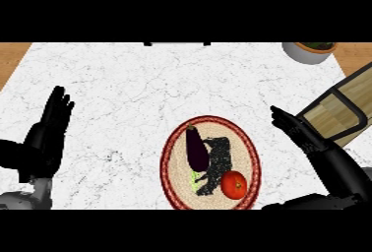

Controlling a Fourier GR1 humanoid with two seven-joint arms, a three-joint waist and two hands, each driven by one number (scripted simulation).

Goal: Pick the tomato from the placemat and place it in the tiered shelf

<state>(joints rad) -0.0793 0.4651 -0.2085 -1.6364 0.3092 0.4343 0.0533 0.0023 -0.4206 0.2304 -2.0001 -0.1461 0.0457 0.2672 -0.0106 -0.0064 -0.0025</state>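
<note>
Tomato (234,185) is sitting on the round placemat (251,147) near the counter's (131,88) front edge, touching a dark printed figure (215,165) beside an eggplant (196,147). Tiered shelf (340,110) is lying at the right edge. Left hand (49,130) is resting with fingers straight, holding nothing; right hand (301,132) is hovering between placemat and shelf, fingers extended, holding nothing.

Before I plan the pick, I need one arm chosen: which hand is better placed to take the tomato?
The right hand. The tomato lies at the placemat's lower right, nearer that hand, and the tiered shelf is on the same side. The left hand rests open far left.
</note>
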